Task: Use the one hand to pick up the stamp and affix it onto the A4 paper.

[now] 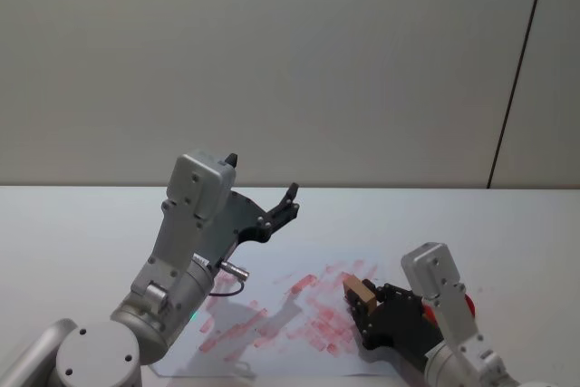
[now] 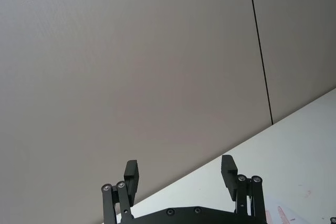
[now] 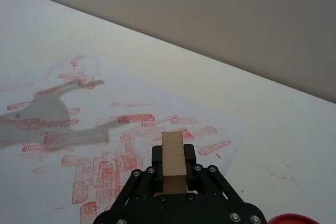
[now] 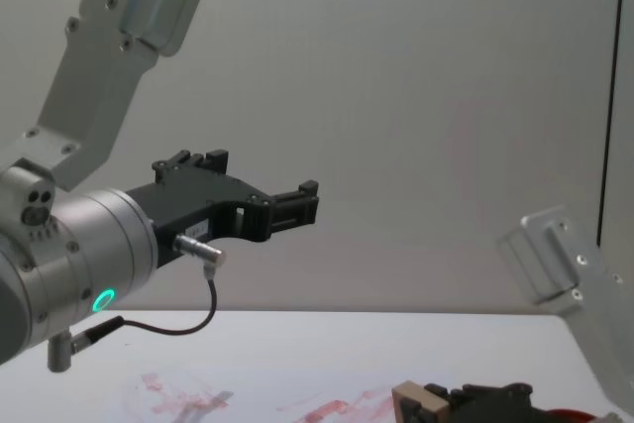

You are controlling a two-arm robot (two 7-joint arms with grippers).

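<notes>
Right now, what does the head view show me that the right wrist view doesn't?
Head view adds the left gripper, open and raised well above the table, and the right arm's body. Right wrist view adds both fingers clamping the stamp's sides, and separate red prints ahead of it. Both share the right gripper shut on the stamp at the paper's right part.

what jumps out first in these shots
The right tool is shut on the tan stamp, low over the right side of the red-smeared A4 paper. The left tool hangs high above the table on the left, open and empty.
</notes>
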